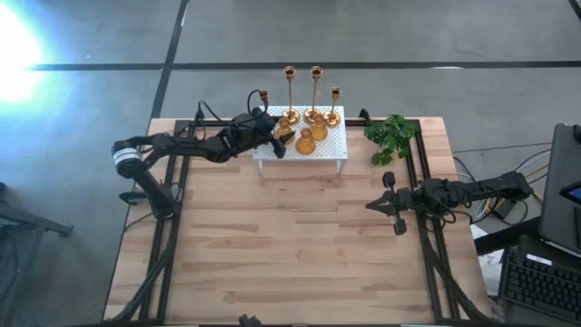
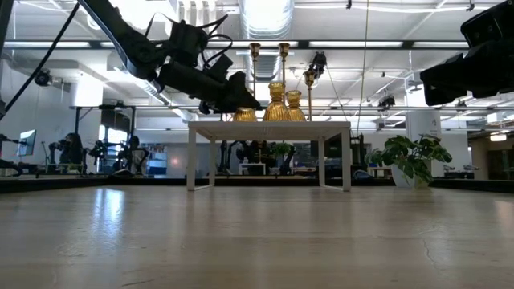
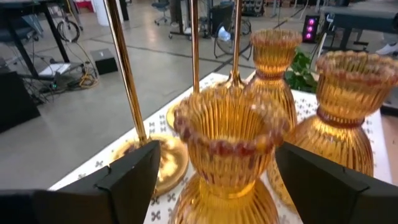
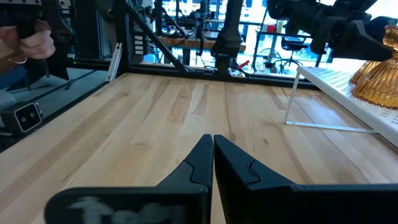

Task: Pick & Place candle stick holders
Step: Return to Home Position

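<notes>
- Left gripper (image 1: 276, 139): at the white perforated metal stand (image 1: 331, 147), with its fingers (image 3: 134, 177) spread wide on either side of a squat ribbed amber-gold candle holder (image 3: 227, 143), apparently released rather than gripped.
- Neighbours: tall thin brass stems (image 3: 124, 74) rise just behind it on the stand, and two more ribbed amber holders (image 3: 345, 118) sit just beside.
- Hazard: a skewed or sideways retreat would likely let a finger clip the flared rim and tip the holder into its crowded neighbours.
- Right gripper (image 4: 212, 140): fingers pressed together and empty, over the wooden counter (image 1: 290, 254), well apart from the stand.

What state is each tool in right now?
Left tool: open, straddling an amber holder, not gripping.
Right tool: shut, empty, over the table.
</notes>
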`<action>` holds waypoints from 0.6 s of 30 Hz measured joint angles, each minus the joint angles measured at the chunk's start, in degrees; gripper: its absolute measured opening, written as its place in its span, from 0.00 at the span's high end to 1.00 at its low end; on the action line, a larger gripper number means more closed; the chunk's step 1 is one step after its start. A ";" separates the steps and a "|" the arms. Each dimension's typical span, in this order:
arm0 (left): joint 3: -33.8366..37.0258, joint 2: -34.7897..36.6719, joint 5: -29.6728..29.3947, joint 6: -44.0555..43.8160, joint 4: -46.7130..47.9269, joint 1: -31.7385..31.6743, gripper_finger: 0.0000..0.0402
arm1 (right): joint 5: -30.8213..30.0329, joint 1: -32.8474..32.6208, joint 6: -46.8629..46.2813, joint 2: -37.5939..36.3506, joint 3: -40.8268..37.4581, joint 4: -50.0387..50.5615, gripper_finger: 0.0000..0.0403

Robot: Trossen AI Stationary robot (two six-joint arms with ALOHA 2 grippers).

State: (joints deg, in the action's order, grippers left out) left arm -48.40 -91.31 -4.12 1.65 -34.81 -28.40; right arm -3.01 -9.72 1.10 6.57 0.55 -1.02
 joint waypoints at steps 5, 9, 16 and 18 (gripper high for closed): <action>0.00 1.25 -0.03 -0.02 3.32 0.00 0.20 | -0.02 0.00 0.00 0.00 -0.01 0.00 0.98; -0.01 2.66 -0.09 -0.15 5.82 0.00 0.20 | -0.02 0.00 0.00 0.00 0.00 0.00 0.98; -0.04 6.60 -0.33 -1.89 11.87 0.08 0.20 | -0.01 0.00 0.00 -0.02 -0.01 0.00 0.98; -0.04 7.99 -0.26 -2.85 13.77 0.22 0.20 | -0.01 0.00 0.00 0.00 0.00 0.00 0.98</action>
State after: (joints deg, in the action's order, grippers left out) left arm -48.45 -83.31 -4.38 -1.20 -21.04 -28.18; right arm -3.02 -9.72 1.10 6.57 0.55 -1.02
